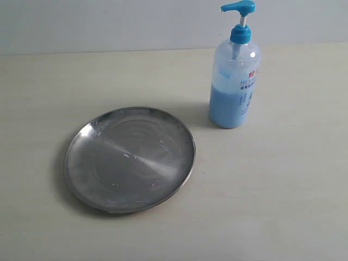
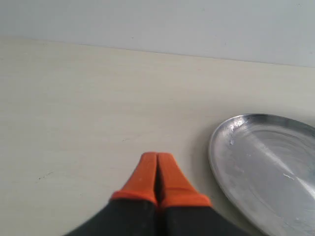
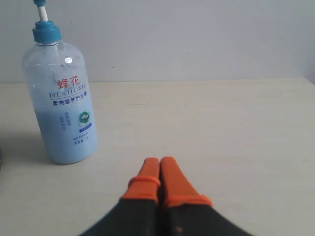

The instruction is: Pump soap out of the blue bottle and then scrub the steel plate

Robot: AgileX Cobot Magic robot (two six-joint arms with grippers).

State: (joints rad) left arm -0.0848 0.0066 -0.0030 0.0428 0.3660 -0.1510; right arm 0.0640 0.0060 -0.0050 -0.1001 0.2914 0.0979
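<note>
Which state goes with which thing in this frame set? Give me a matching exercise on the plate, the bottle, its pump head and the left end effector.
Things:
1. plate
2. bottle
3. pump head
4. left end effector

States:
a. bright blue, topmost part, not pressed by anything
b. orange, shut, holding nothing
c. standing upright, partly filled with pale blue soap
d. lying flat, shiny grey, smeared

Pairs: 1-d, 2-c, 3-a, 4-b
</note>
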